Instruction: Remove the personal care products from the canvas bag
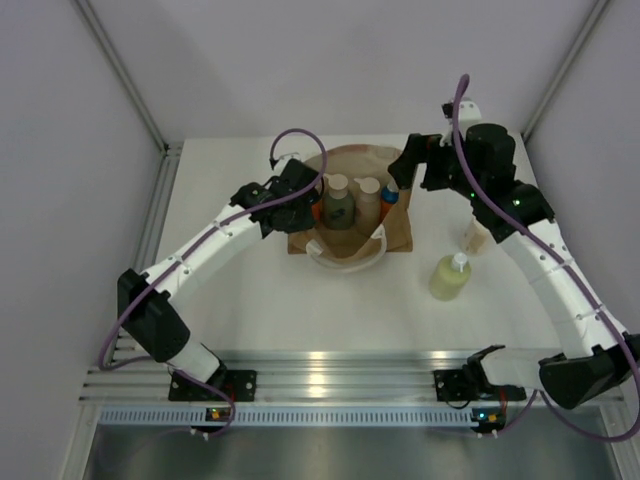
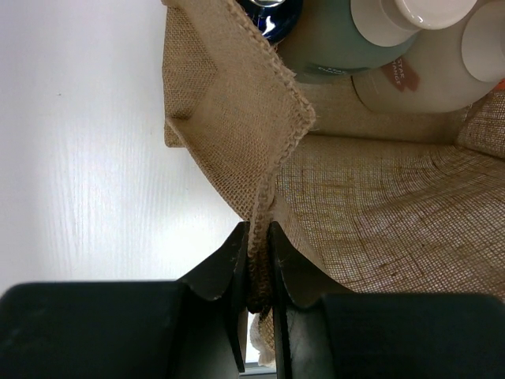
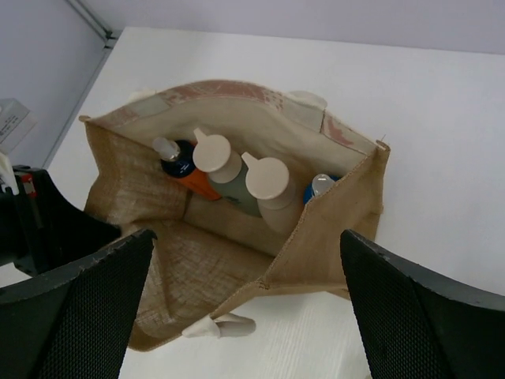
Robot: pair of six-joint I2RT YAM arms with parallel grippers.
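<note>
The tan canvas bag (image 1: 350, 232) stands open at the table's middle. In it I see a dark green bottle (image 1: 338, 207), a pinkish-beige one (image 1: 368, 200) and an orange one with a blue cap (image 1: 390, 193). The right wrist view shows the bag (image 3: 197, 276) with the dark green (image 3: 229, 178) and beige (image 3: 272, 193) bottles, an orange bottle (image 3: 189, 180) and another blue cap (image 3: 319, 185). My left gripper (image 1: 300, 197) is shut on the bag's left rim (image 2: 260, 213). My right gripper (image 1: 405, 172) hovers open and empty above the bag's right side (image 3: 246, 237). A yellow-green bottle (image 1: 450, 277) and a cream bottle (image 1: 477, 238) stand on the table to the right.
The bag's white handles (image 1: 345, 258) loop at its near side. The cream bottle is partly hidden by my right arm. A metal frame rail (image 1: 155, 215) runs along the table's left edge, and white walls close in the back.
</note>
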